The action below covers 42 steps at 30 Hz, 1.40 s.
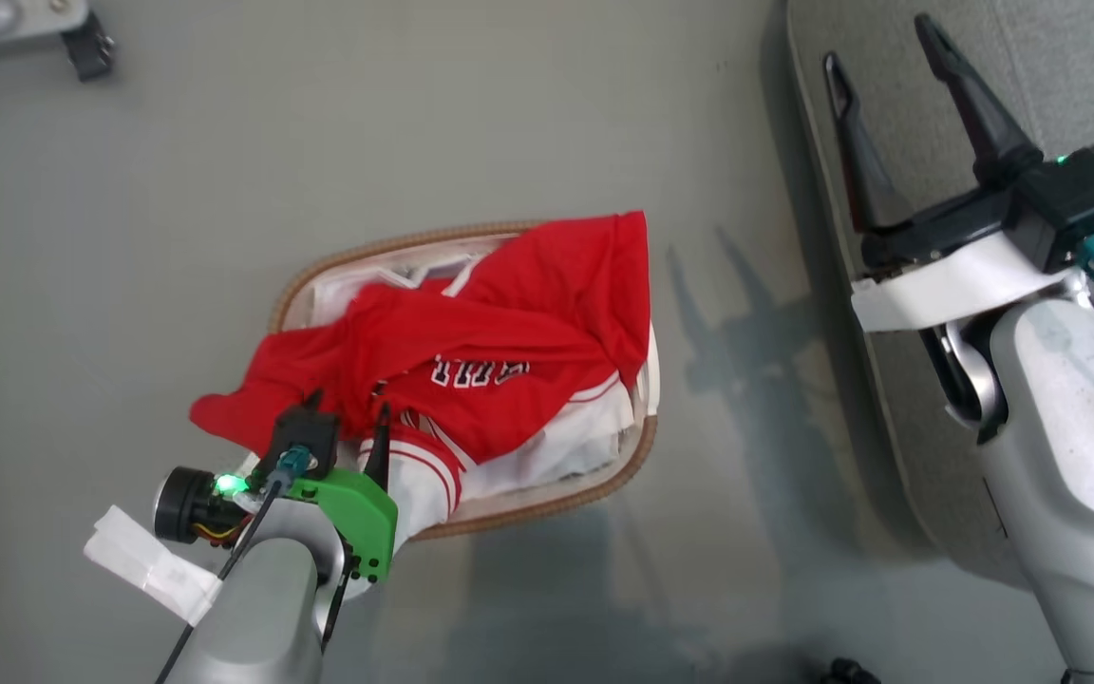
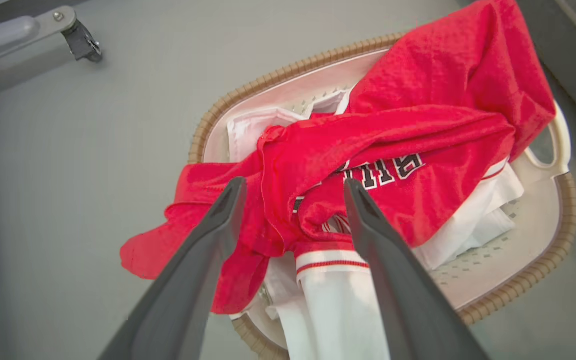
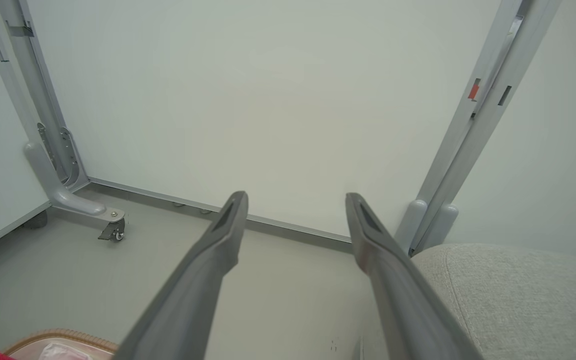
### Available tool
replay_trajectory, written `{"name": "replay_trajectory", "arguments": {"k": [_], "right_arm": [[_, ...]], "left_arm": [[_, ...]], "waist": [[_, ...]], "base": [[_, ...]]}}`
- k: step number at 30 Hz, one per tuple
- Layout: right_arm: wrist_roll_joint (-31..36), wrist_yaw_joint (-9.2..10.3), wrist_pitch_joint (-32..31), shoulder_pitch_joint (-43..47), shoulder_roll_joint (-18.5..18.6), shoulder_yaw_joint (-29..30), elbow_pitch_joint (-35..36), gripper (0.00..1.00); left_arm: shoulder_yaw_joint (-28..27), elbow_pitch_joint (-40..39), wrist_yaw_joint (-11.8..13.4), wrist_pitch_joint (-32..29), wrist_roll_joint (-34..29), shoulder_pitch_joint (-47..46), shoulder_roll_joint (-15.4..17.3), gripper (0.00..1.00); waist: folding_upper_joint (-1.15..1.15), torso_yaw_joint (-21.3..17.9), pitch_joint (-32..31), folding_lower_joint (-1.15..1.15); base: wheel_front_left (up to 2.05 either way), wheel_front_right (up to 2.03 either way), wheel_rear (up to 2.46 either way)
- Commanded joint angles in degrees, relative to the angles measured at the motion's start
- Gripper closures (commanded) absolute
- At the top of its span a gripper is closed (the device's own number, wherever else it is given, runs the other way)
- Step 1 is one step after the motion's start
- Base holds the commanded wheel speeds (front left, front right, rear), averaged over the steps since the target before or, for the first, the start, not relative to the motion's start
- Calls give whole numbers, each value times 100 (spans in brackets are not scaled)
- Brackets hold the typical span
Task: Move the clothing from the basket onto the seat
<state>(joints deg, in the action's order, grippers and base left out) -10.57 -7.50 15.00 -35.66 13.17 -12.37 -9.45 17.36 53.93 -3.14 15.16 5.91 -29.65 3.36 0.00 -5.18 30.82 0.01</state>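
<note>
Crumpled red lettered clothing [image 1: 528,313] spills over the basket [image 2: 488,270] rim.

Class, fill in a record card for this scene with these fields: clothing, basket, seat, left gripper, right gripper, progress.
clothing: red garments heaped in the basket, one part hanging over its rim
basket: on the grey floor, with a white plastic inside
seat: grey cushion beside the basket, no clothing on the part in view
left gripper: open, fingers either side of a red fold
right gripper: open, empty, raised near the seat's edge
progress: clothing not yet on the seat
</note>
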Motion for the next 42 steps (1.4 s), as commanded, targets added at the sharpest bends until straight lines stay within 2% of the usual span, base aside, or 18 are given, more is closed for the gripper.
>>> {"name": "replay_trajectory", "arguments": {"k": [1,7,14,19,24,36,37,38,39,42], "right_arm": [[9,2,26,-105,-38,-15,67,0],[33,2,26,-298,-79,-24,210,0],[10,2,26,-413,-122,-29,208,0],[14,2,26,-475,-176,22,266,0],[-14,2,26,-504,-240,92,277,0],[-64,2,26,-602,-436,131,275,0],[-64,2,26,-596,-444,129,260,0],[-75,2,26,-588,-456,131,241,0],[-82,2,26,-577,-472,134,223,0],[-90,2,26,-482,-537,159,149,0]], "left_arm": [[15,232,-45,0,17,-192,25,0],[159,1152,-104,-95,143,-670,-17,0],[337,1651,-192,-497,367,-1138,-20,0],[416,1815,49,-738,360,-1489,-23,0],[504,1889,323,-724,268,-1810,-2,0],[622,1965,473,-630,298,-2182,28,0],[637,1968,460,-593,293,-2183,42,50],[655,1967,438,-549,287,-2174,59,88],[664,1970,438,-518,294,-2159,76,100],[583,1978,435,-347,415,-2002,72,100]], "waist": [[0,-351,660,-1],[0,-440,972,-1],[0,-540,1271,-1],[0,-639,1511,-1],[0,-717,1711,-1],[0,-795,2005,-1],[0,-797,1990,-1],[0,-796,1964,-1],[0,-796,1938,-1],[0,-778,1751,-1]], "base": [[0,0,0],[0,0,0],[0,0,0],[0,0,0],[0,0,0],[0,0,0],[0,0,0],[0,0,0],[0,0,0],[0,0,0]]}}
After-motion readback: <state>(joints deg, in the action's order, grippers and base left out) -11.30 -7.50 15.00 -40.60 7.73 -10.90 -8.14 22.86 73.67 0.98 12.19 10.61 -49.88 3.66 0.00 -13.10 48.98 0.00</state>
